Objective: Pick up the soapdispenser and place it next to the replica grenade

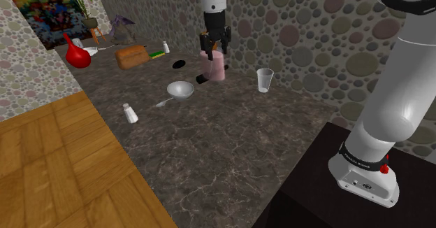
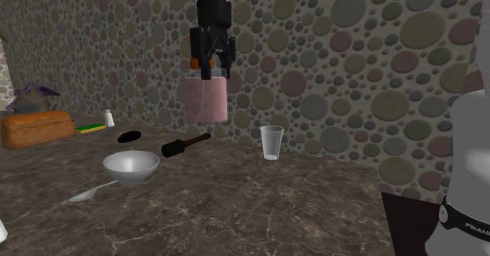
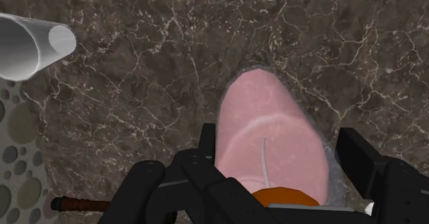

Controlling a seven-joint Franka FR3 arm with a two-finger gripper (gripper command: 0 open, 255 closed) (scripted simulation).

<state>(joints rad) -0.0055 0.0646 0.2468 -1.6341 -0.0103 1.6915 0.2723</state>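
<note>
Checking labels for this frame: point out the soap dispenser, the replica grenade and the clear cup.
soap dispenser (image 2: 204, 104), second exterior view, middle of its pink body.
replica grenade (image 2: 185, 144), second exterior view, mid-length, where head meets handle.
clear cup (image 2: 272, 144), second exterior view, its side wall.

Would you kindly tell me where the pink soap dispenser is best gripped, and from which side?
Probably at its narrow top by the orange pump, from straight above: the soap dispenser hangs upright and its pink body looks rather wide. The end effector is clasped there now.
</note>
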